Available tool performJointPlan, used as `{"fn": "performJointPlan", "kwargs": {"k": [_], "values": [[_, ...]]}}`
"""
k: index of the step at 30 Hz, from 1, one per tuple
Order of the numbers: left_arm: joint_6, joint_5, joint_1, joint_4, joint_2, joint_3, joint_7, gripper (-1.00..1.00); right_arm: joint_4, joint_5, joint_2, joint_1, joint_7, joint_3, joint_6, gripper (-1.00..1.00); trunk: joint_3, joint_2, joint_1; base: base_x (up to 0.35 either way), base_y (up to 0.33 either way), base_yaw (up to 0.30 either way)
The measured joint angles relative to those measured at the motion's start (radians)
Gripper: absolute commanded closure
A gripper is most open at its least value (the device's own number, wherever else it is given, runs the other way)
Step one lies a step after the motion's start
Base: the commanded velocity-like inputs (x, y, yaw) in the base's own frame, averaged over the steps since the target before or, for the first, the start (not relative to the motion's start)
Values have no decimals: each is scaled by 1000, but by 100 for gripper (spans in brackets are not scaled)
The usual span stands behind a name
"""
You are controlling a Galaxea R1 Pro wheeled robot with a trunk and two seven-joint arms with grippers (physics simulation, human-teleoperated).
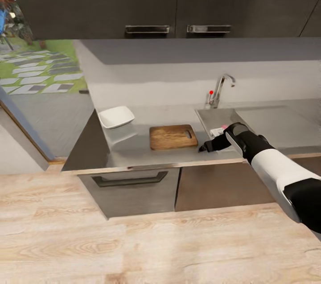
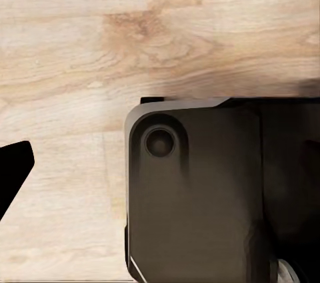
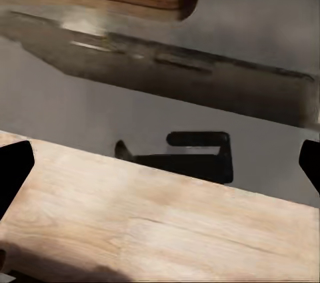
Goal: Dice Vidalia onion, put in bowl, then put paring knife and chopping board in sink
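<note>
Plainly, the chopping board (image 1: 173,137) lies flat on the grey table (image 1: 133,150), its long axis along the front edge, slot end toward the sink (image 1: 214,119). The white bowl (image 1: 116,117) sits beyond the board's other end. The right end effector (image 1: 206,147) hovers between board and sink; whether it is open I cannot tell. Below is pale wood floor (image 1: 133,239).
</note>
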Motion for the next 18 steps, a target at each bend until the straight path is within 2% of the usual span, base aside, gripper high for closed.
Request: {"fn": "performJointPlan", "kwargs": {"k": [8, 18], "values": [[0, 0, 0, 0, 0, 0, 0, -100, 7, -1, 1, 0, 0, 1, -8, -100, 0, 0, 0, -334, 0, 0], [0, 0, 0, 0, 0, 0, 0, -100, 86, -2, 6, 0, -1, 1, -91, -100, 0, 0, 0, -334, 0, 0]]}}
